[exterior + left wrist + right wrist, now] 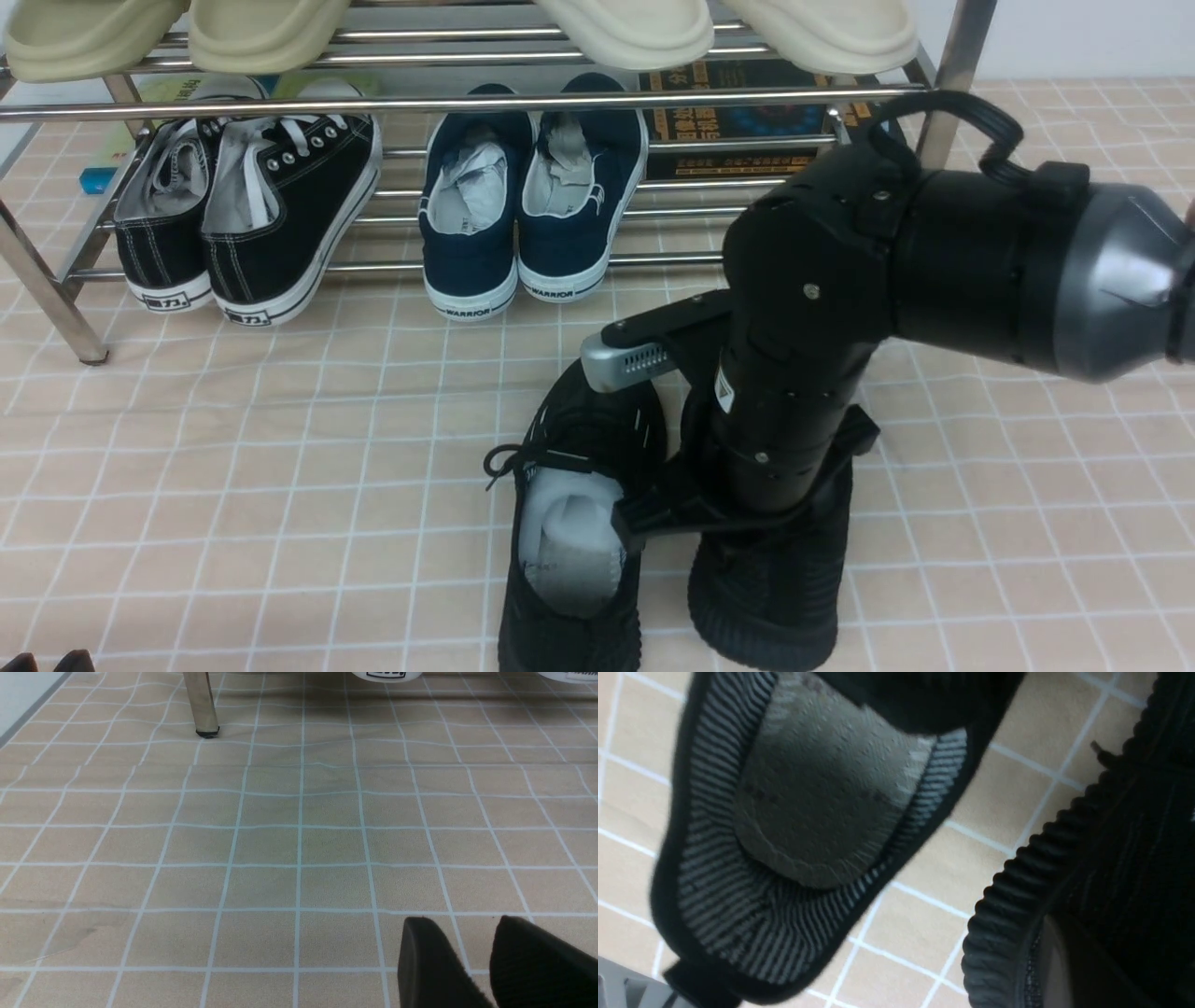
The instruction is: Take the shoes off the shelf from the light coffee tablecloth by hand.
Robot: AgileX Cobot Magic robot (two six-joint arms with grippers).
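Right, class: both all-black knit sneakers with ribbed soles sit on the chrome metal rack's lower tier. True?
No. The front view shows both all-black knit sneakers on the beige-pink grid-printed tablecloth in front of the chrome metal rack, not on its lower tier.

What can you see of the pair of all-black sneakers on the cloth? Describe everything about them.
The black sneakers are knit, with ribbed black soles and black laces. They stand side by side, upright, on the gridded beige cloth in front of the chrome shelf, heels toward the camera. A pale grey insole shows in the left one; the right arm covers the other's opening.
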